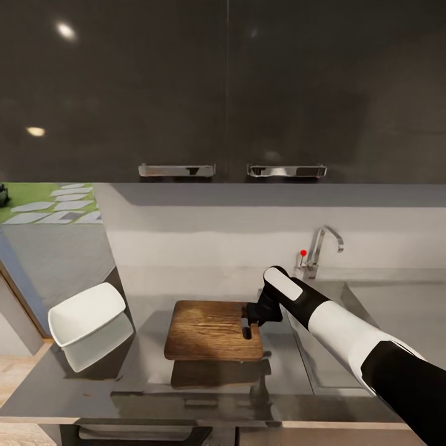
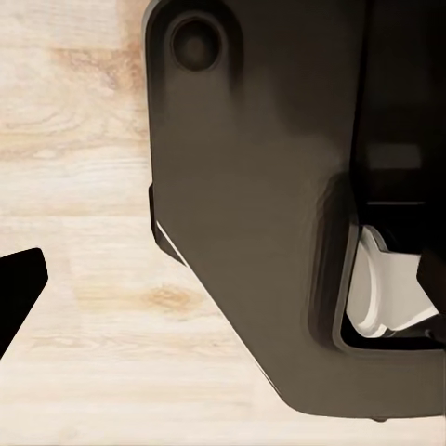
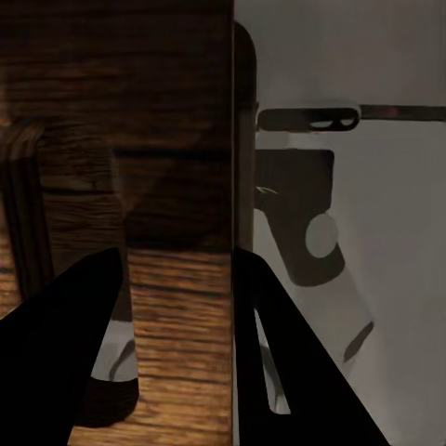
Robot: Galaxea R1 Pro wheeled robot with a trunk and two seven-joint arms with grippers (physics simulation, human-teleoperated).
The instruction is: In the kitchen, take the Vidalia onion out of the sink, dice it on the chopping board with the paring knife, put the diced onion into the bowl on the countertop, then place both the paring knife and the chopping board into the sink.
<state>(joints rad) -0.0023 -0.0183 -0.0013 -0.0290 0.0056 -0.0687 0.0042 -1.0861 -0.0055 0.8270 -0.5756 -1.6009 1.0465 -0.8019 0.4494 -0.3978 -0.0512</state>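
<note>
To the left of the right tool [image 1: 253, 319], a glossy white squarish bowl [image 1: 87, 313] is seen on the grey reflective desk [image 1: 148, 384]. The wooden chopping board [image 1: 207, 331], grained and round-cornered, is straddled at its slotted edge by the narrowly parted fingers; a firm grip cannot be confirmed. A level lift is advised. The steel sink [image 1: 396, 310] lies to the right.

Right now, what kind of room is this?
Likely a kitchen: a stainless-steel sink with a chrome tap, a brown wooden chopping board on a glossy grey countertop, dark wall cabinets above.
</note>
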